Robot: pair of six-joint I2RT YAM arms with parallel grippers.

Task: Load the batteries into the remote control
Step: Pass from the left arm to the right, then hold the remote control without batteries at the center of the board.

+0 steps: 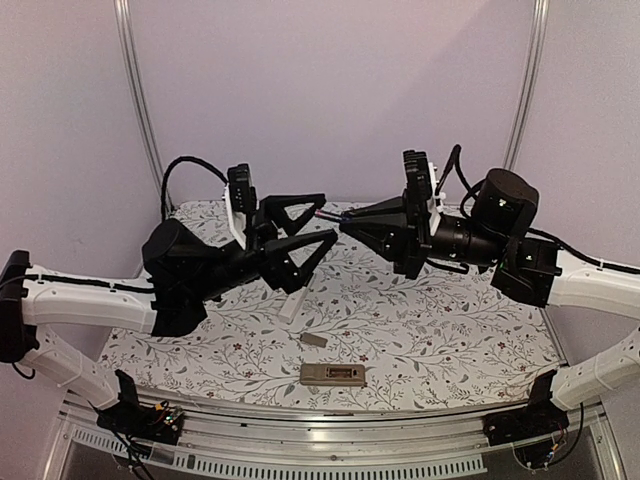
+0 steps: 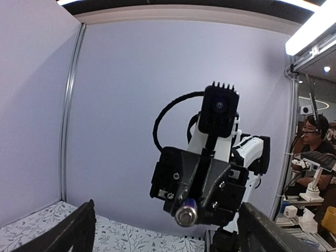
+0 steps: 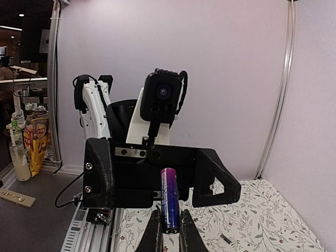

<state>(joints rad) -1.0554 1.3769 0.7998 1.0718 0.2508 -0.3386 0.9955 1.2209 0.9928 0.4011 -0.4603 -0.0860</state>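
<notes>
My right gripper (image 1: 343, 222) is shut on a slim dark purplish battery (image 3: 169, 197) and holds it high above the table, its tip pointing left. In the left wrist view the battery (image 2: 186, 214) shows end-on between the right fingers. My left gripper (image 1: 303, 232) is open and empty, its jaws spread wide facing the battery tip, a short gap away; its fingers (image 2: 79, 231) frame the left wrist view. The remote control (image 1: 333, 374) lies on the floral table near the front edge with its compartment open. Another small dark battery (image 3: 226, 239) lies on the cloth.
A small grey cover piece (image 1: 314, 340) lies just behind the remote. A white oblong object (image 1: 291, 305) lies on the floral cloth (image 1: 450, 330) below the left gripper. Metal frame posts (image 1: 140, 100) stand at the back corners. A rail (image 1: 330, 430) runs along the front edge.
</notes>
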